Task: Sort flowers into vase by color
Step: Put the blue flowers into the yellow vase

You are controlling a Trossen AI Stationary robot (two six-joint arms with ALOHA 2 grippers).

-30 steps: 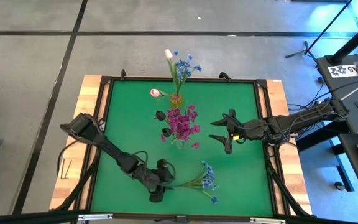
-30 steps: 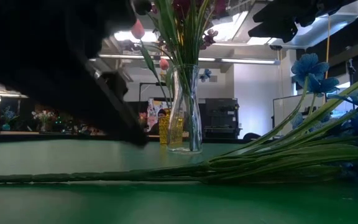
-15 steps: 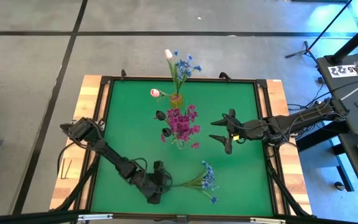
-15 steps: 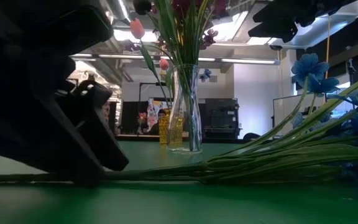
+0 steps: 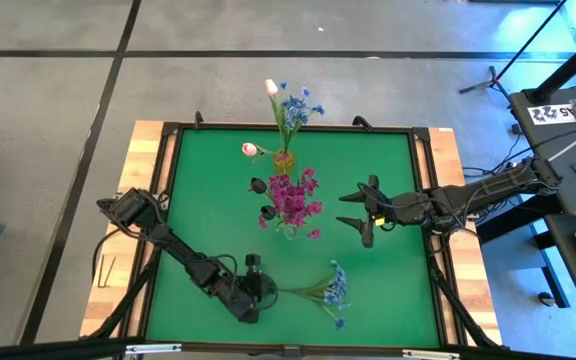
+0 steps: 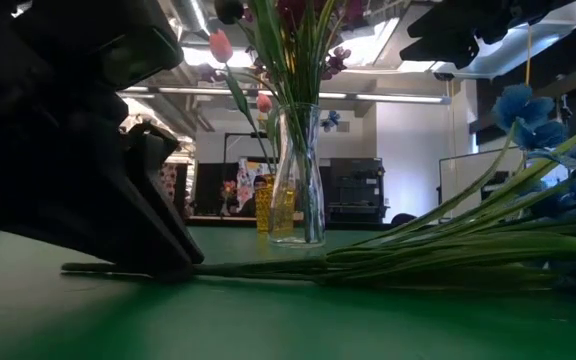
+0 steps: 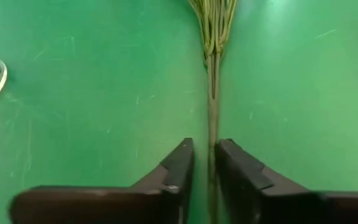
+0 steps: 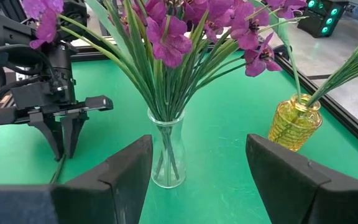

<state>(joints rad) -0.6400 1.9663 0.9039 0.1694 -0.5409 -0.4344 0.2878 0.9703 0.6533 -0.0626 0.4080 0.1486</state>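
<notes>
Fingers [image 7: 180,163] of left gripper [image 7: 205,163] closing around thin bendy stem [image 7: 212,93] of light, floppy blue flowers [image 5: 333,291].

Both arms matte black, built of jointed segments with bulkier housings at the joints; thin black cables loop alongside the links. Left tool [image 5: 249,290]: two flat, dark, wedge-shaped fingers [image 7: 178,167] with bevelled inner edges. Right tool [image 5: 362,222]: two broad, dark, blocky fingers [image 8: 129,168] with angular faceted faces; a small yellow mark shows on its body. No other markings discernible on either arm.
</notes>
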